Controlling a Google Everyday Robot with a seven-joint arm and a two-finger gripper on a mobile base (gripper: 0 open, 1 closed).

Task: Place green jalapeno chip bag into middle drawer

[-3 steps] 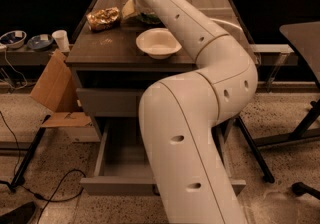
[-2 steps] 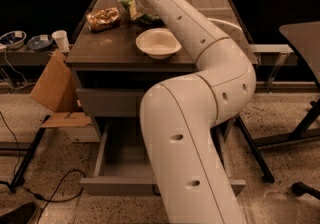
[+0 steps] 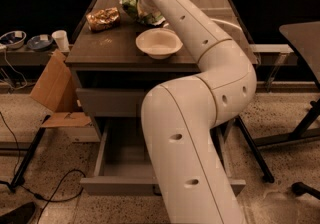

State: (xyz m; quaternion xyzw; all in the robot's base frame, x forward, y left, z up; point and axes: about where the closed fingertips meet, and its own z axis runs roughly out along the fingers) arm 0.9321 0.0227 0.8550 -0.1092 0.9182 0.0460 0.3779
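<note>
A lab-like workroom: a dark-topped cabinet (image 3: pixel 100 48) on a speckled hard floor (image 3: pixel 280 113), loose cables (image 3: pixel 55 190) and cardboard (image 3: pixel 52 85) to its left, a black-legged table (image 3: pixel 302 33) to its right, the gripper (image 3: pixel 142 7) over its far side

- A thick robot arm (image 3: pixel 200 133) fills the middle, its shell smooth, slightly glossy cream-white plastic.
- It is built of rounded tube sections, fattest near the camera and slimmer farther off.
- Small dark round holes (image 3: pixel 176 137) dot the shell singly.
- The gripper is hidden behind the arm's slim far end, near the top.
</note>
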